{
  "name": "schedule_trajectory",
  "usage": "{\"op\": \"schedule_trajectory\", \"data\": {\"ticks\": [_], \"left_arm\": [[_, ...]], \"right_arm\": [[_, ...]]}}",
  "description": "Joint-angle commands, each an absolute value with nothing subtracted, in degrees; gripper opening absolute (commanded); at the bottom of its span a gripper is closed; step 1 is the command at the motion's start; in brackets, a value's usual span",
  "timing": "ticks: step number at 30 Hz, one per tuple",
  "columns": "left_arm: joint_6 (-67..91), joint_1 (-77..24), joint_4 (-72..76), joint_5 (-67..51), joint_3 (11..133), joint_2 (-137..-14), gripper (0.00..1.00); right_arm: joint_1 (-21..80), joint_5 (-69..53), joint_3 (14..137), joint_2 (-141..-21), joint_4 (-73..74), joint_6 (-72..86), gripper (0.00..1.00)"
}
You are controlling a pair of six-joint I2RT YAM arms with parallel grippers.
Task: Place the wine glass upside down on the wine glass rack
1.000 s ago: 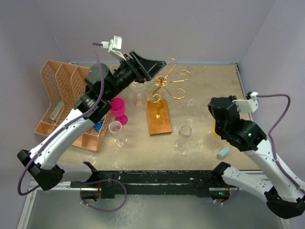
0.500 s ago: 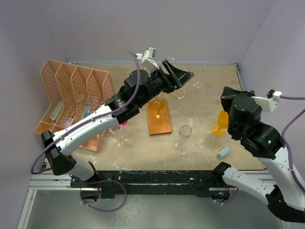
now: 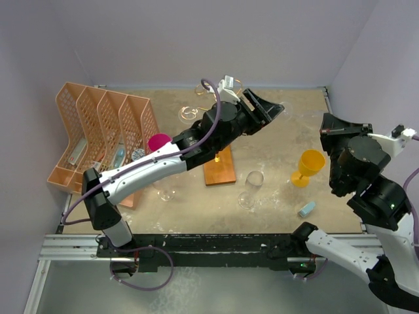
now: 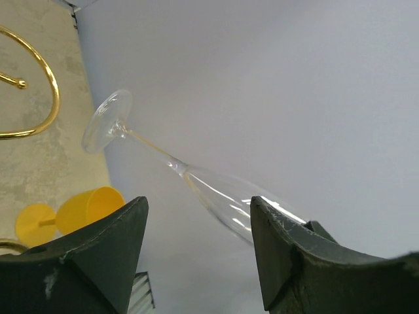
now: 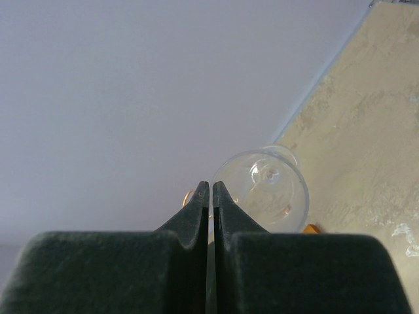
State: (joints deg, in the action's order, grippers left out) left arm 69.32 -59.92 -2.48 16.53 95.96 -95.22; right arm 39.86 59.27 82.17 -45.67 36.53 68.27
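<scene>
The clear wine glass hangs on its side in the air, foot pointing toward the rack. My right gripper is shut on its rim, and the bowl shows just right of the fingertips. That gripper is raised at the right. My left gripper is open, reaching across the rack toward the glass; in the left wrist view the bowl passes behind its right finger. The gold wire rack on its wooden base is mostly hidden under the left arm. One curl shows in the left wrist view.
A yellow goblet stands at the right. Two clear glasses stand near the front. A pink cup sits beside the peach lattice organiser. A small blue object lies front right.
My left arm has swung right across the rack, its open gripper now beyond it. My right arm has risen and drawn back right with the glass, uncovering the yellow goblet.
</scene>
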Motion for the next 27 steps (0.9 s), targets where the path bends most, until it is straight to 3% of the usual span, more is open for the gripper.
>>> {"op": "schedule_trajectory", "data": {"ticks": [1,27], "left_arm": [[75.3,-60.1,0.0,18.7,101.8,-97.3,0.61],[86.3,-61.9,6.6,17.7,114.3,-110.2,0.66]], "right_arm": [[40.1,61.8,85.3,-44.9,31.4,66.1,0.00],[40.0,54.4,83.9,-39.1,20.1,61.6,0.00]]}}
